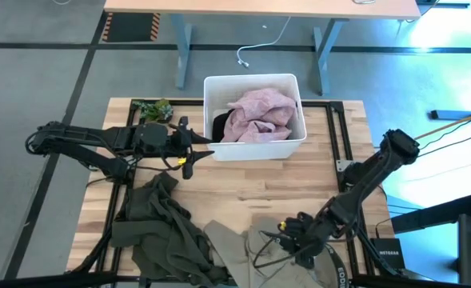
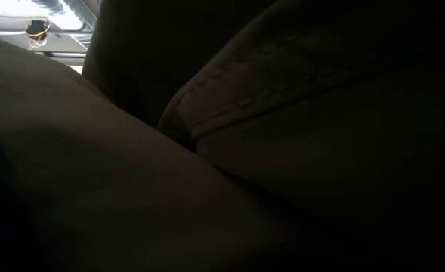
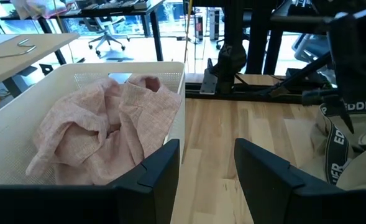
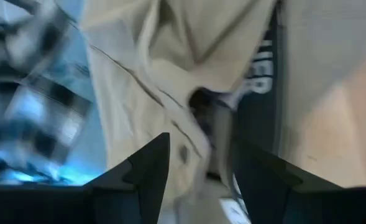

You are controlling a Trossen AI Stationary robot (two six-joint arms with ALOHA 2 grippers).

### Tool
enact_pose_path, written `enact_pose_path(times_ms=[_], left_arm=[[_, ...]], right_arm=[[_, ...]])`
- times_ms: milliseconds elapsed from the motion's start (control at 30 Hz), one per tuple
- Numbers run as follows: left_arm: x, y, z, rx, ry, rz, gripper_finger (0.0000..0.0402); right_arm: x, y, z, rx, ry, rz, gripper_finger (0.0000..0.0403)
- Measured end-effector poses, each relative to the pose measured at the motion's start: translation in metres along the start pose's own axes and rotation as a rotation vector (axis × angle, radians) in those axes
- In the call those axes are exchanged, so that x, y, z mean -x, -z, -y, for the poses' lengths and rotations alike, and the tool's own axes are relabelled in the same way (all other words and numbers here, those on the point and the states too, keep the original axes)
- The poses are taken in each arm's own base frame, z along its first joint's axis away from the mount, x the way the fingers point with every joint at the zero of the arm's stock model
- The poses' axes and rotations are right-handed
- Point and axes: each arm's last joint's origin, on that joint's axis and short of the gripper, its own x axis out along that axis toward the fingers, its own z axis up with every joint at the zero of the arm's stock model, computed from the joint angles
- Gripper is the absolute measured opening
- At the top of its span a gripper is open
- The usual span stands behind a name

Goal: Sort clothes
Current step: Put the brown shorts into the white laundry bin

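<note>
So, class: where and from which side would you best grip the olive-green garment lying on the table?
Probably the raised fold of the olive-green garment nearest the left end effector, coming from above: it lies flat and crumpled on the table, and that ridge stands up for pinching.

A robotics lab or office workspace: grey carpet-tiled floor [image 1: 43,80] surrounds the pale wooden worktable [image 1: 275,180], a light-topped desk on grey metal legs [image 1: 259,8] spans the frame's top, and black swivel chairs [image 3: 105,38] stand in the left wrist view's background.
</note>
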Motion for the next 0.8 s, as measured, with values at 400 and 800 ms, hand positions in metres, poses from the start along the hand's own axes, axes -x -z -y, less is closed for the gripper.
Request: enact_pose_path(times_ms=[400,800], left_arm=[[0.000,0.001,0.000,0.007,0.000,-0.006,0.0149],[0.000,0.001,0.000,0.010,0.000,-0.009,0.0149]], right_arm=[[-0.044,0.001,0.003,0.021,-0.084,-0.006,0.0186],[-0.077,-0.018,0.017,0.205,-0.028,0.058,0.0148]])
